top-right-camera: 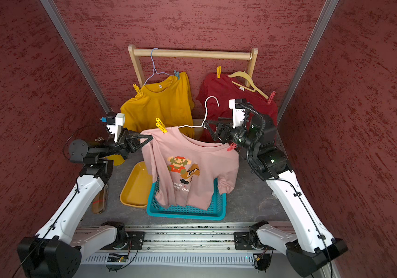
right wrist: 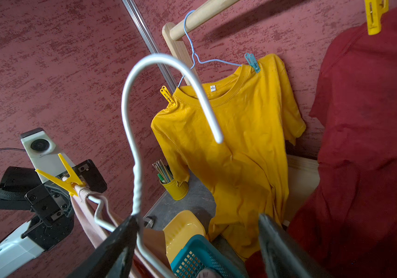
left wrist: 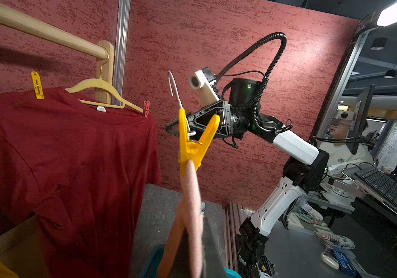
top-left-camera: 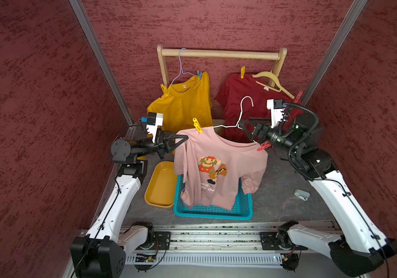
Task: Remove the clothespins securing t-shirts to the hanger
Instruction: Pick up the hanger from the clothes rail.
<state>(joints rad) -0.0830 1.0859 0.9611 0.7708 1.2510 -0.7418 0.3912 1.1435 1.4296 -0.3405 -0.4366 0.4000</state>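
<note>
Nearest, along the bottom of both top views, a metal rail (top-left-camera: 216,237) carries the two arm bases. Just beyond it, at lower centre, a teal basket (top-left-camera: 213,214) sits on the grey table (top-left-camera: 277,204), with a yellow tray (top-left-camera: 159,190) just beside it on the left. The pink t-shirt (top-left-camera: 241,163) hangs down over the basket from a white hanger (top-left-camera: 241,108) held up in mid-frame. A yellow clothespin (top-left-camera: 197,125) grips its shoulder on the left of the frame, and a red clothespin (top-left-camera: 263,146) grips the shoulder on the right. The left gripper (top-left-camera: 180,140) points in from the left, jaws clenched on the pink shirt's shoulder edge just below the yellow clothespin. The right gripper (top-left-camera: 243,129) points in from the right with its jaws spread wide. In the right wrist view the hanger's twisted neck stands between them, against one finger (right wrist: 120,240), unpinched. Farther back, at upper centre, stands a wooden rack (top-left-camera: 219,53). On its left a blue hanger (top-left-camera: 181,65) carries the mustard t-shirt (top-left-camera: 185,103), pinned by a second yellow clothespin (top-left-camera: 163,89) and a blue clothespin (top-left-camera: 199,74). On its right a cream hanger (top-left-camera: 272,81) carries the dark red t-shirt (top-left-camera: 236,96), pinned by a third yellow clothespin (top-left-camera: 242,71) and a second red clothespin (top-left-camera: 298,97).
</note>
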